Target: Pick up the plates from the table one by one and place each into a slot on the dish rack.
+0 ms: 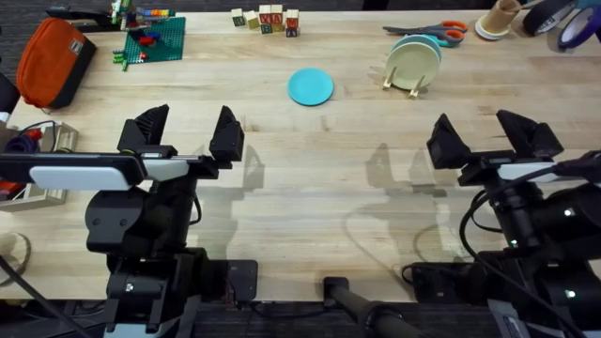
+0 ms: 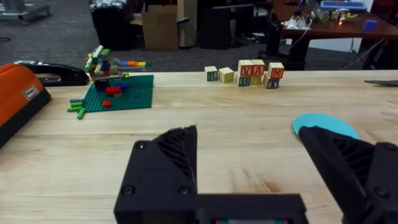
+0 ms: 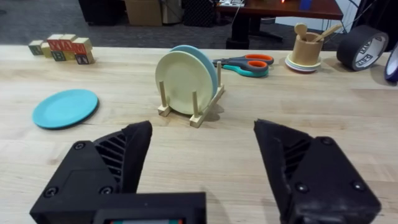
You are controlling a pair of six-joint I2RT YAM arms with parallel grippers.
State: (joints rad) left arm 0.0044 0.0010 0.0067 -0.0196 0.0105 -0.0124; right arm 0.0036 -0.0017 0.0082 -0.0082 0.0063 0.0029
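Spread fingers (image 3: 202, 168) front cream plate (image 3: 185, 83) (racked), blue behind.

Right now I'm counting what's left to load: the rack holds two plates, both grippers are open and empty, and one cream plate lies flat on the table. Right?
One detail is off. The plate lying flat on the table is turquoise blue, not cream, as the overhead view shows. The dish rack does hold two plates, and the left gripper and right gripper are open and empty.

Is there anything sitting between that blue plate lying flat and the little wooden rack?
No. The overhead view shows bare table between the blue plate and the dish rack.
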